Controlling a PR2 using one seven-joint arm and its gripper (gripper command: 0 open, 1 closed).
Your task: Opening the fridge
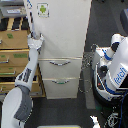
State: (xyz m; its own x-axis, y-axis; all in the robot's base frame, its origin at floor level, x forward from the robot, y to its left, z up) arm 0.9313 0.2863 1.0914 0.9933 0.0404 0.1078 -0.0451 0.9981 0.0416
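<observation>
The fridge (65, 35) is tall and white and fills the middle of the exterior view. Its large upper door carries a small green-and-white sticker (43, 9). Below are two drawers with curved silver handles (60, 62), (60, 81). A slim white vertical handle (31, 17) runs along the door's left edge. My arm (25, 75) rises from the bottom left. My gripper (35, 36) sits at the lower end of that handle, against the door's left edge, and looks closed around it. The door looks shut or barely ajar.
A tan wooden drawer cabinet (12, 50) stands just left of the fridge, behind my arm. A white robot body with a blue logo (117, 75) and cables stands at the exterior view's right. Dark floor (60, 112) lies in front of the fridge.
</observation>
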